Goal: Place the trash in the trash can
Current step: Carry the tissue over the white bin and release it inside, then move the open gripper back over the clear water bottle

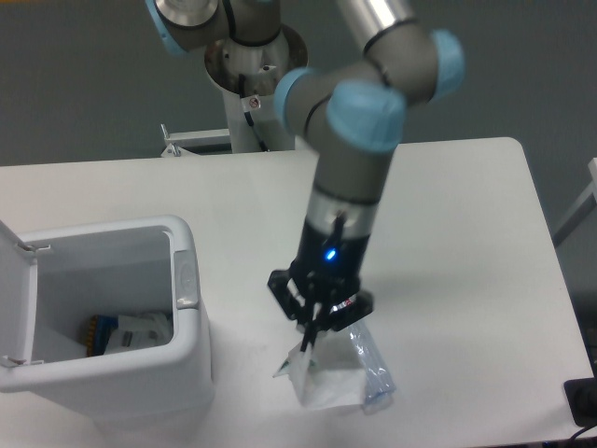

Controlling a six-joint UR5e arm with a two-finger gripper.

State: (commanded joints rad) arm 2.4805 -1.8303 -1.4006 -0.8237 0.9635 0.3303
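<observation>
The whitish crumpled wrapper hangs by its top corner from my gripper, which is shut on it near the table's front edge. Behind the wrapper lies the clear crushed bottle, mostly covered by the wrapper and the gripper; its label still shows just below the gripper. The white trash can stands at the left with its lid flipped open, about a hand's width left of the gripper.
Inside the can lies a white package with a blue and yellow edge. The arm's base column rises at the back of the table. A dark object sits at the lower right corner.
</observation>
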